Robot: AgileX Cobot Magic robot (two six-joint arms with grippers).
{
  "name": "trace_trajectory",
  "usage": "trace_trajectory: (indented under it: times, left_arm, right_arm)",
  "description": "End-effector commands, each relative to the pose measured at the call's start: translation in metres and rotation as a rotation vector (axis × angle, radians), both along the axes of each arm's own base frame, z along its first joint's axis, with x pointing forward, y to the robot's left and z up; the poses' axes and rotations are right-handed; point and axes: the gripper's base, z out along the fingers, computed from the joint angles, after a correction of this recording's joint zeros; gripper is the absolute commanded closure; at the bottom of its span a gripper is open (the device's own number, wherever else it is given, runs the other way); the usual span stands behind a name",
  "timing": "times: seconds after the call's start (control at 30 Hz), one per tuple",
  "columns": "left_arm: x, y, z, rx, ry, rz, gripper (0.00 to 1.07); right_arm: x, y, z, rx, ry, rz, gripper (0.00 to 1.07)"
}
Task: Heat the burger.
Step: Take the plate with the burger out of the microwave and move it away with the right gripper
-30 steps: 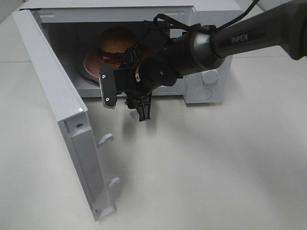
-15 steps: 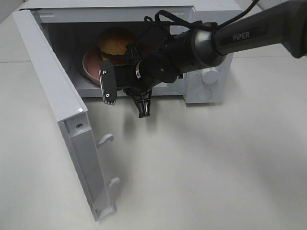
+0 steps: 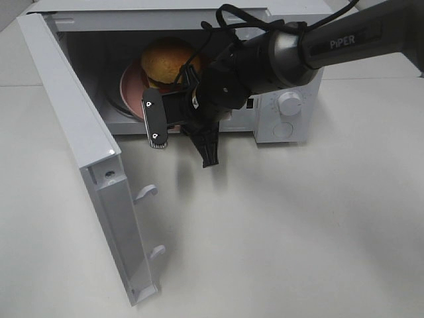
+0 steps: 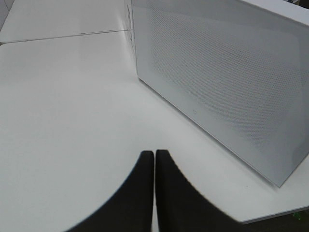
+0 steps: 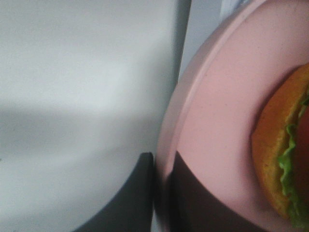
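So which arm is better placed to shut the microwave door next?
Left, probably. The right claw is clamped on the pink plate under the burger inside the microwave; the left claw is shut, free, beside a perforated white panel, seemingly the door.

A plain white tabletop carries a white microwave whose door stands swung open.

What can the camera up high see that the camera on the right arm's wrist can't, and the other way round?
Only the high camera shows the whole microwave, its open door, the dial and the right gripper from outside. Only the wrist camera shows the fingertips pinching the plate's rim, and the lettuce up close. Both show the burger on the pink plate.
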Motion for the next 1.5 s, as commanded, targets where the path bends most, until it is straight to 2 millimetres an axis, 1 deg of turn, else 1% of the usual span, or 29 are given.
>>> trace_trajectory:
  times: [0.03, 0.23, 0.27, 0.3, 0.37, 0.4, 0.43, 0.57, 0.63, 0.67, 0.7, 0.73, 0.77, 0.8, 0.87, 0.9, 1.03, 1.1, 1.17, 1.2, 1.3, 1.37, 1.4, 1.47, 1.5]
  left_arm:
    - [-0.002, 0.0, 0.0, -0.007, -0.022, 0.005, 1.06]
    - [-0.002, 0.0, 0.0, -0.007, -0.022, 0.005, 1.06]
    - [-0.002, 0.0, 0.0, -0.007, -0.022, 0.005, 1.06]
    - [-0.002, 0.0, 0.0, -0.007, -0.022, 0.005, 1.06]
    - [-0.002, 0.0, 0.0, -0.007, -0.022, 0.005, 1.06]
    - [-0.002, 0.0, 0.0, -0.007, -0.022, 0.005, 1.06]
    - [-0.002, 0.0, 0.0, -0.007, -0.022, 0.005, 1.06]
    - [-0.002, 0.0, 0.0, -0.007, -0.022, 0.005, 1.06]
    - [-0.002, 0.0, 0.0, -0.007, -0.022, 0.005, 1.06]
    - [-0.002, 0.0, 0.0, -0.007, -0.022, 0.005, 1.06]
    - [-0.002, 0.0, 0.0, -0.007, -0.022, 0.005, 1.06]
    - [-0.002, 0.0, 0.0, -0.007, -0.022, 0.005, 1.06]
    - [-0.002, 0.0, 0.0, -0.007, -0.022, 0.005, 1.06]
    - [-0.002, 0.0, 0.0, -0.007, -0.022, 0.005, 1.06]
    - [-0.002, 0.0, 0.0, -0.007, -0.022, 0.005, 1.06]
    - [-0.002, 0.0, 0.0, -0.007, -0.022, 0.005, 1.06]
    - [-0.002, 0.0, 0.0, -0.007, -0.022, 0.005, 1.06]
    - [-0.002, 0.0, 0.0, -0.007, -0.022, 0.005, 1.06]
    - [-0.002, 0.0, 0.0, -0.007, -0.022, 0.005, 1.06]
    - [-0.002, 0.0, 0.0, -0.007, -0.022, 0.005, 1.06]
    - [-0.002, 0.0, 0.0, -0.007, -0.022, 0.005, 1.06]
    - [-0.002, 0.0, 0.0, -0.007, -0.022, 0.005, 1.06]
    - [-0.002, 0.0, 0.0, -0.007, -0.022, 0.005, 1.06]
    - [-0.002, 0.0, 0.0, -0.007, -0.022, 0.005, 1.06]
    - [-0.002, 0.0, 0.0, -0.007, -0.022, 0.005, 1.06]
  right_arm:
    - [-0.003, 0.0, 0.014, -0.038, -0.028, 0.054, 1.07]
    - [-0.004, -0.002, 0.026, -0.051, -0.041, 0.068, 1.07]
    - [-0.005, -0.003, 0.031, -0.055, -0.053, 0.078, 1.07]
    - [-0.005, -0.003, 0.031, -0.055, -0.053, 0.078, 1.07]
    - [-0.006, -0.004, 0.043, -0.054, -0.071, 0.087, 1.07]
    - [-0.006, -0.004, 0.043, -0.054, -0.071, 0.087, 1.07]
    - [-0.007, -0.005, 0.049, -0.05, -0.069, 0.085, 1.07]
    - [-0.011, -0.005, 0.057, -0.04, -0.052, 0.091, 1.07]
    - [-0.014, -0.005, 0.063, -0.02, -0.039, 0.118, 1.07]
    - [-0.014, -0.005, 0.063, -0.02, -0.039, 0.118, 1.07]
    - [-0.019, -0.005, 0.067, -0.016, -0.039, 0.152, 1.07]
    - [-0.023, -0.004, 0.067, -0.024, -0.038, 0.179, 1.07]
    - [-0.023, -0.004, 0.067, -0.024, -0.038, 0.179, 1.07]
    - [-0.028, -0.007, 0.066, -0.05, -0.043, 0.216, 1.07]
    - [-0.03, -0.008, 0.066, -0.055, -0.046, 0.223, 1.07]
    - [-0.037, -0.007, 0.066, -0.052, -0.048, 0.235, 1.07]
    - [-0.043, -0.011, 0.068, -0.062, -0.056, 0.249, 1.07]
    - [-0.056, -0.015, 0.068, -0.058, -0.064, 0.271, 1.07]
    - [-0.06, -0.015, 0.069, -0.056, -0.067, 0.277, 1.07]
    - [-0.066, -0.02, 0.068, -0.058, -0.064, 0.28, 1.07]
    - [-0.068, -0.022, 0.069, -0.059, -0.064, 0.282, 1.07]
    - [-0.077, -0.031, 0.066, -0.079, -0.072, 0.301, 1.07]
    - [-0.077, -0.031, 0.066, -0.079, -0.072, 0.301, 1.07]
    - [-0.085, -0.04, 0.063, -0.109, -0.067, 0.317, 1.07]
    - [-0.085, -0.04, 0.063, -0.109, -0.067, 0.317, 1.07]
